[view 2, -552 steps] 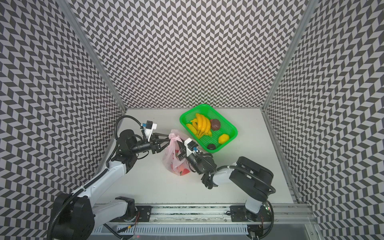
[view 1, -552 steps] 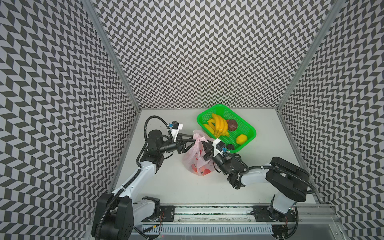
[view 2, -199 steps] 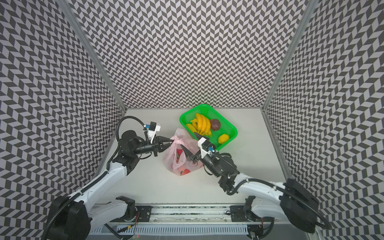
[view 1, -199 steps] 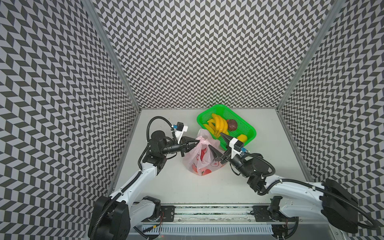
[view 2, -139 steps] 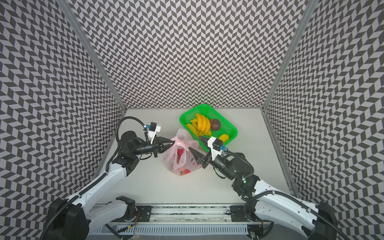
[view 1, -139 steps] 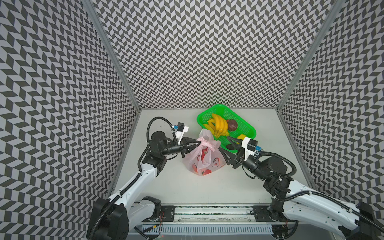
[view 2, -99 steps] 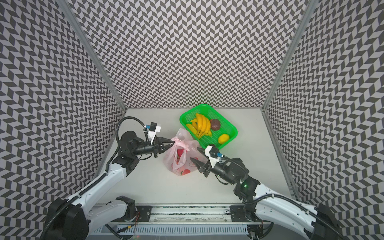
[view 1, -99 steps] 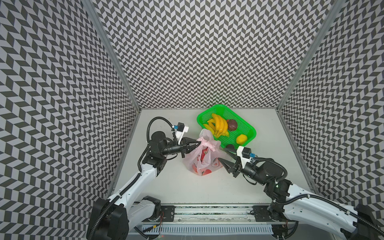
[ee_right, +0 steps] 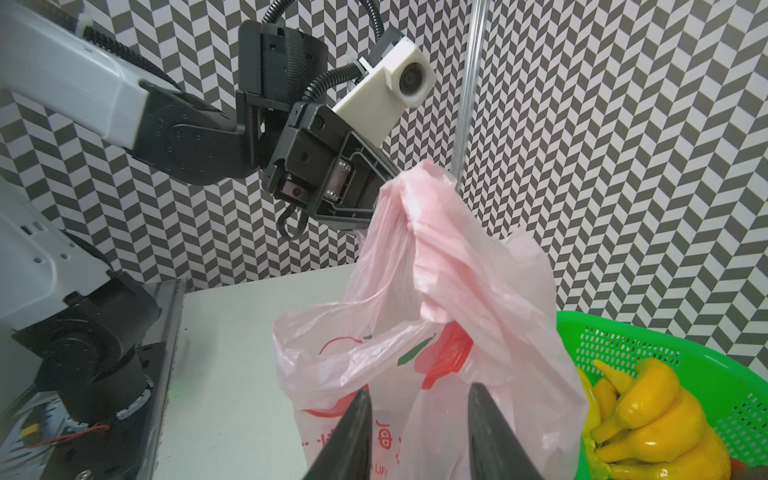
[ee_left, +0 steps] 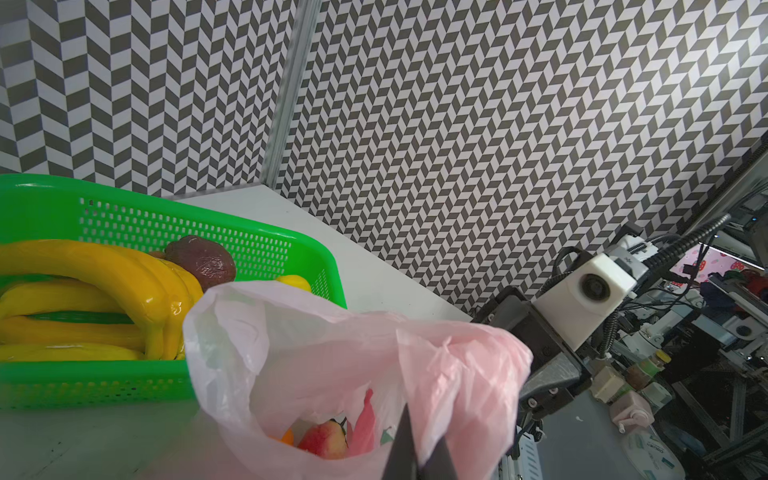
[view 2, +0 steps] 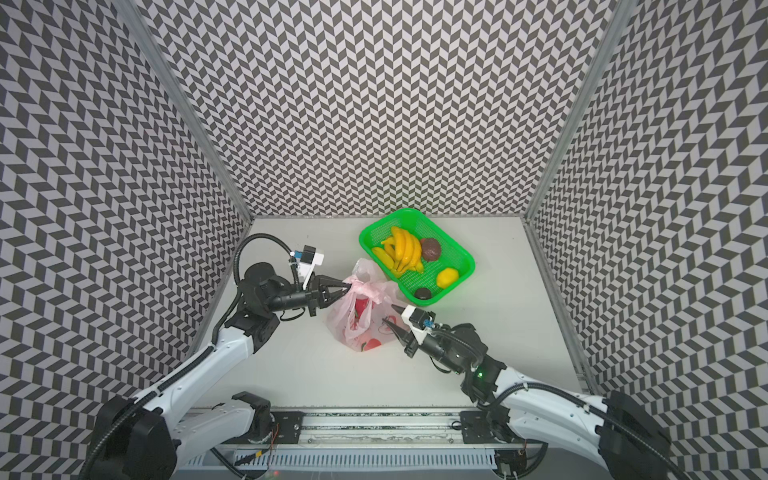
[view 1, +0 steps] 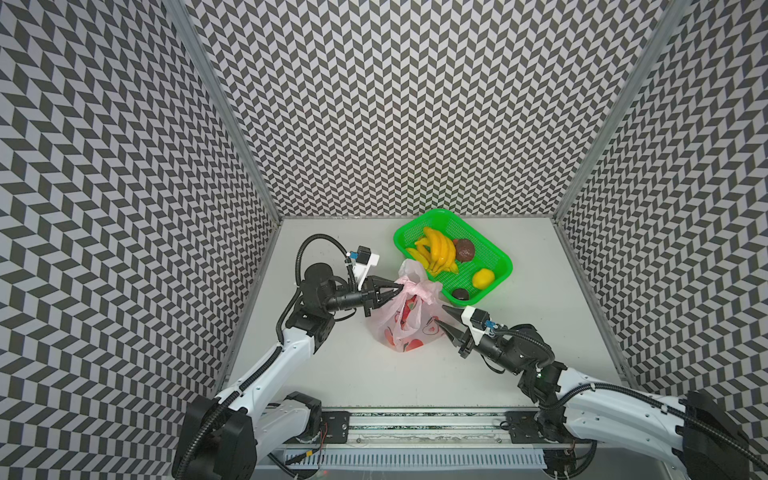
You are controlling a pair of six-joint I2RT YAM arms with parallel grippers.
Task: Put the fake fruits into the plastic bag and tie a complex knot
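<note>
**Item:** plastic bag, pale pink with red fruit prints.
**Location:** on the table, just beside the green basket, its top bunched and lifted.
**Contents:** at least one reddish fruit, seen through the mouth in the left wrist view.
**Holder:** left gripper, jaws clenched on the bag's gathered handle.
**Second tool:** right gripper, jaws parted and empty, tips at the bag's side wall. Whether they touch the film is unclear.
**Stock in basket:** bananas, lemon, two dark brown round fruits.
**Step in hand (judged):** tying. Tying has begun but no knot is present.
**Next move calls for:** the right gripper grasping the bag. The raised handle partly closes the bag's mouth.
</note>
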